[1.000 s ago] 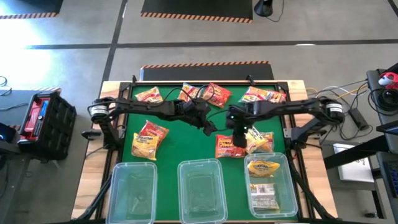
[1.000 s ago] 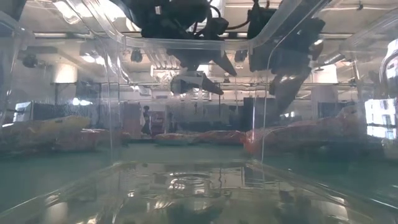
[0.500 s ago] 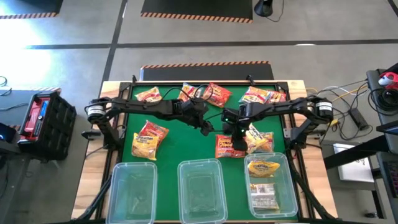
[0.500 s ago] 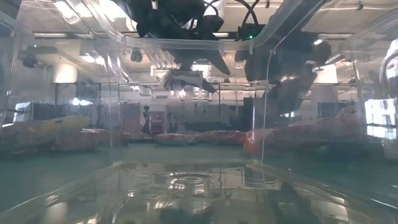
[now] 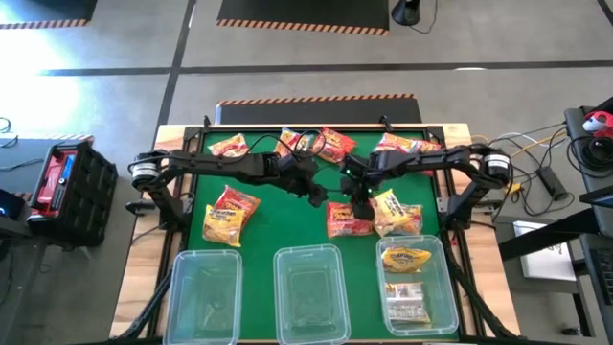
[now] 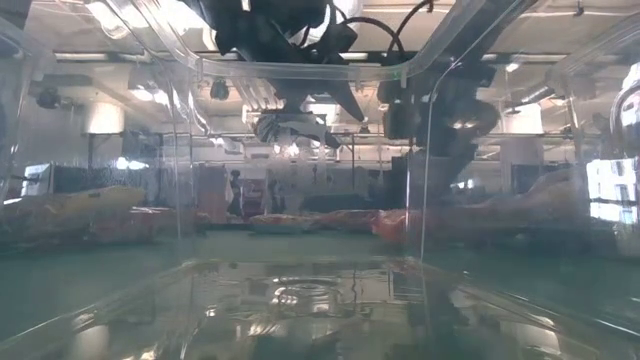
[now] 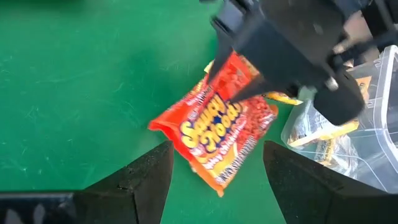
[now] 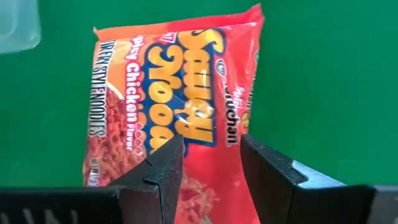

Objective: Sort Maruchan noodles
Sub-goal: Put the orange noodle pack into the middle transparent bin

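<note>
Now right hand (image 5: 359, 198) is over the red Spicy Chicken packet (image 5: 347, 218) at table (image 5: 273, 216) centre; grip it and carry it level toward 6 o'clock, clear the middle bin (image 5: 309, 281) rim. Left hand (image 5: 320, 195) waits open, empty.

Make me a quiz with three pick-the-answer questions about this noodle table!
1. Where is the right gripper?
A. at the red crinkly noodle packet on the green mat
B. inside the middle bin
C. off the table

2. How many clear rectangular plastic bins stand along the table's front?
A. two
B. three
C. five

3. How are the left gripper's fingers?
A. shut on a yellow packet
B. apart, nothing between them
C. pressed flat together

Answers:
1 A: the right wrist view shows the red packet beneath its fingers.
2 B: the high view shows three bins side by side.
3 B: the left wrist view shows a gap between the fingers, with the red packet farther off.
</note>
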You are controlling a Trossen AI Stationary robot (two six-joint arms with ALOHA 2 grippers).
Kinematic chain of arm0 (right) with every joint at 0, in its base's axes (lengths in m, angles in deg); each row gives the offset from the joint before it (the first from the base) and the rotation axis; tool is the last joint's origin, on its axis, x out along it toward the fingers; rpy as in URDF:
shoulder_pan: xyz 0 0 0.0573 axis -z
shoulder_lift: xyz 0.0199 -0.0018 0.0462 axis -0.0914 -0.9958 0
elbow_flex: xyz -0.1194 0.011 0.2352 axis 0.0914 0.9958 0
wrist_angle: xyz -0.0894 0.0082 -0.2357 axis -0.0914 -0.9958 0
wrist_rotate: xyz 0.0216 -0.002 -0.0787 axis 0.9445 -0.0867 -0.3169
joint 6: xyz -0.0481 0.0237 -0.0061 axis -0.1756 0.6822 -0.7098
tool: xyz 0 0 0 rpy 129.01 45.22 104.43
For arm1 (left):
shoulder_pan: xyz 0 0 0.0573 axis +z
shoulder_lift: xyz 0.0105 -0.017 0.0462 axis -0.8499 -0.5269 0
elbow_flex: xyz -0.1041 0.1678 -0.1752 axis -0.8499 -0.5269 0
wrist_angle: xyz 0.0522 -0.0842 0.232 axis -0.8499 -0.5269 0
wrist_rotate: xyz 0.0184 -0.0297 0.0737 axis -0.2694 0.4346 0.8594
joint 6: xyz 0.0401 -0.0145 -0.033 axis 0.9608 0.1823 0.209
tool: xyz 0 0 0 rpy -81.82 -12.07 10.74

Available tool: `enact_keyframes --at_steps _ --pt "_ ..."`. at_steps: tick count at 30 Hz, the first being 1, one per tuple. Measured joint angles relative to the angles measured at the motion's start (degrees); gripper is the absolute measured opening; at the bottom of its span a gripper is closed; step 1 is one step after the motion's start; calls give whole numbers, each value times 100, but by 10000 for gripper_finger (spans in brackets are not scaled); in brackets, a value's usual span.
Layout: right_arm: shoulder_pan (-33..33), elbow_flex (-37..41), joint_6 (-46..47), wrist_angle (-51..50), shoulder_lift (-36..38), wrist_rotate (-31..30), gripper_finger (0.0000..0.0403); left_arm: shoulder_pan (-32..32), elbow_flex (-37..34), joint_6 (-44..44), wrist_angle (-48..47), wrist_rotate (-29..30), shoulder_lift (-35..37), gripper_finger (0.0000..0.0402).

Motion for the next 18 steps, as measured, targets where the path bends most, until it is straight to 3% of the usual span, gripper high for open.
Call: enact_keyframes --at_steps 7,9,14,18 --pt "418 -17 406 557 2 -298 148 -75 0 -84 2 91 0 231" --pt "480 -99 714 391 14 197 148 -73 0 -108 1 99 0 231" --pt "430 -172 763 -33 54 2354 148 -78 0 -124 -2 97 0 231" --pt "282 -94 540 -72 44 2435 148 -77 0 -124 -4 96 0 231"
